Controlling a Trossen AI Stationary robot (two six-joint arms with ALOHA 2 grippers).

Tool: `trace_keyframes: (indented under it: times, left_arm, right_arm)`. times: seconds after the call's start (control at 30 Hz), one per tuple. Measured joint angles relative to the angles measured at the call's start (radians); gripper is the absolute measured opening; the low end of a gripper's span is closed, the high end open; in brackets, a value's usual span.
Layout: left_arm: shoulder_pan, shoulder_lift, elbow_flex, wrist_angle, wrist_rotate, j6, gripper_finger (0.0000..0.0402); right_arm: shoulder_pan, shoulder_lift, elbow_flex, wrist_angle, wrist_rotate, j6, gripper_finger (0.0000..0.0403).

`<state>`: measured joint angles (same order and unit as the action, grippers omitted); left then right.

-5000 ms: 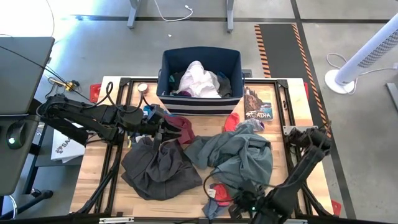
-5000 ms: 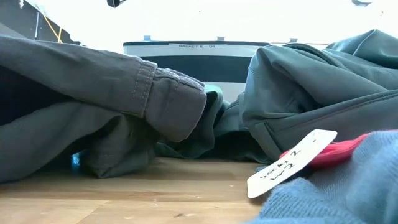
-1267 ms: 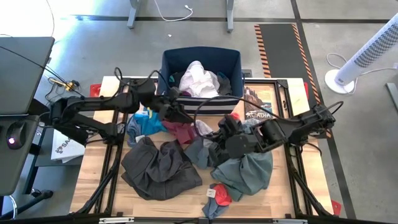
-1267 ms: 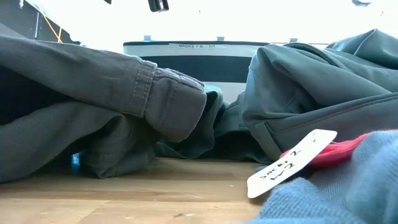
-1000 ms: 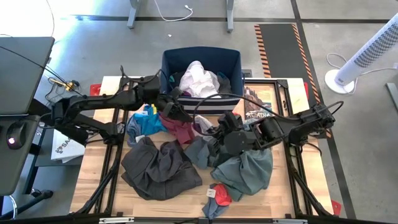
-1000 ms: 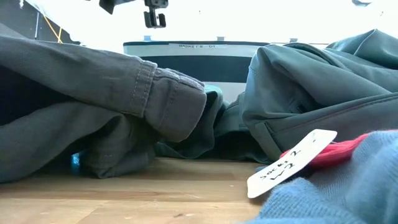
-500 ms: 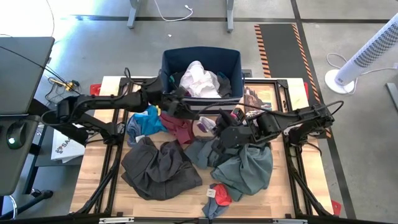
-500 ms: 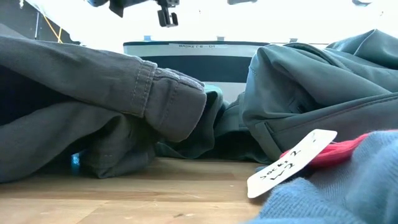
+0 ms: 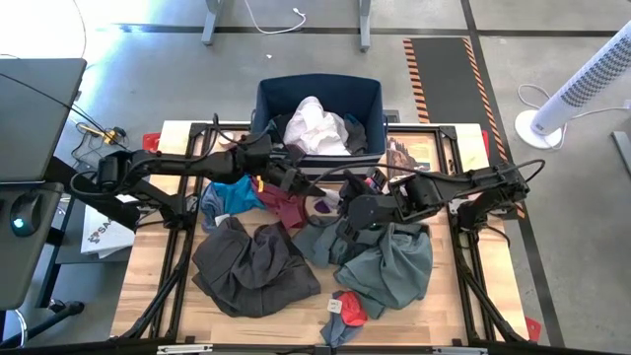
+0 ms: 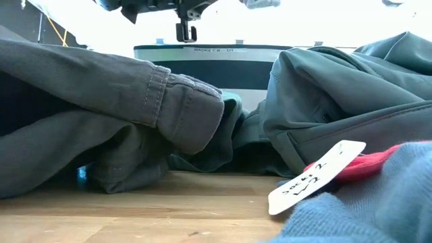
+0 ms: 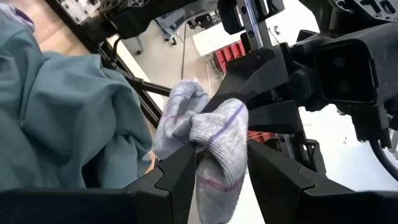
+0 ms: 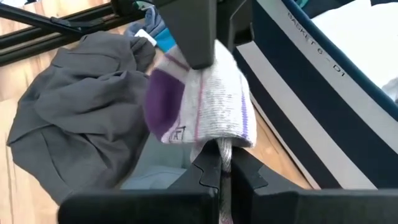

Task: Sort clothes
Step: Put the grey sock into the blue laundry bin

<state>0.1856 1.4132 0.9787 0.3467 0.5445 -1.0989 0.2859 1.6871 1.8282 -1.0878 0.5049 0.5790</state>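
Both grippers are at one grey sock (image 9: 326,201) mid-table: left gripper (image 9: 314,192) jaws part-open around it, right gripper (image 9: 340,209) clamped shut on it. Sock mostly hidden in high view.

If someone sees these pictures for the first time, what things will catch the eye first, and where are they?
Above the middle of the table, in front of the navy bin, both end effectors meet on one small grey sock with purple stripes: the left end effector is part open around it and the right end effector pinches it. Below them lie the dark grey-brown trousers on the near left and the grey-green shirt on the near right.
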Motion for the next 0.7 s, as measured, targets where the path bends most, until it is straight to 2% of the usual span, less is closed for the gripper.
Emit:
trace_keyframes:
  times: [0.47, 0.6, 0.7]
  left_arm:
    - [-0.010, 0.000, 0.000, 0.002, -0.004, 0.041, 0.0132]
    - [-0.023, 0.000, 0.000, 0.002, -0.003, 0.081, 0.0100]
    - [-0.026, 0.000, 0.000, 0.003, -0.002, 0.106, 0.0053]
  right_arm:
    - [0.000, 0.000, 0.000, 0.015, -0.004, -0.004, 0.0000]
    - [0.000, 0.000, 0.000, 0.033, -0.007, -0.004, 0.0000]
    - [0.000, 0.000, 0.000, 0.051, -0.016, -0.004, 0.0000]
